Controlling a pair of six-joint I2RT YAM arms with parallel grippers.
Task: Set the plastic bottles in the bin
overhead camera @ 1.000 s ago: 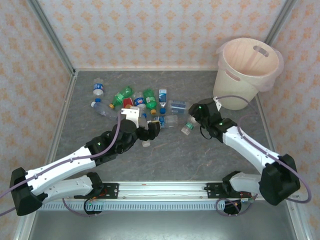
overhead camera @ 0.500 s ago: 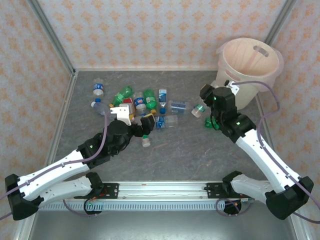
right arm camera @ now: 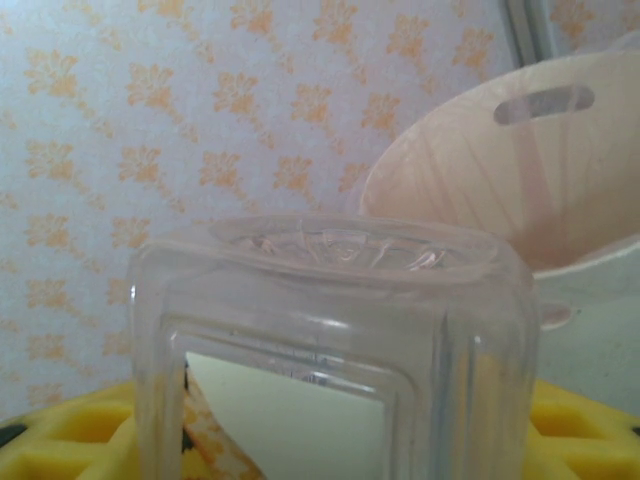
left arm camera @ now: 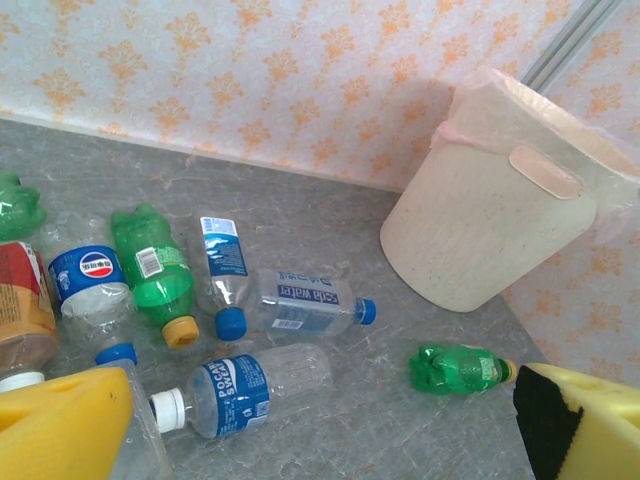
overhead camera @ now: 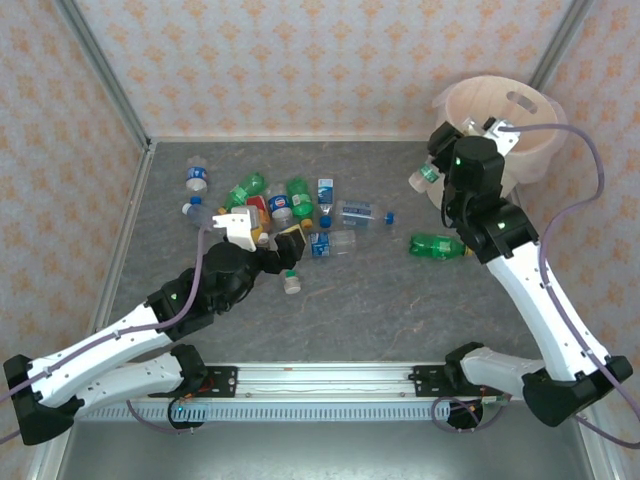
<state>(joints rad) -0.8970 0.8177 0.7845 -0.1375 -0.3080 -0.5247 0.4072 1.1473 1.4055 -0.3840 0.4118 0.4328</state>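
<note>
Left gripper: jaws stood wide apart, holding nothing; plastic bottles lay scattered just ahead of it.
Right gripper: jaws part-closed around one clear bottle, held raised; bin stood just beyond it.

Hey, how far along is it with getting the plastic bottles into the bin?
Early days. Done: nothing that I can see inside the bin. In hand: the right gripper grips a clear bottle, raised beside the bin's rim. Left to do: roughly a dozen bottles lie on the table by the open left gripper, plus a green bottle lying alone nearer the bin.
</note>
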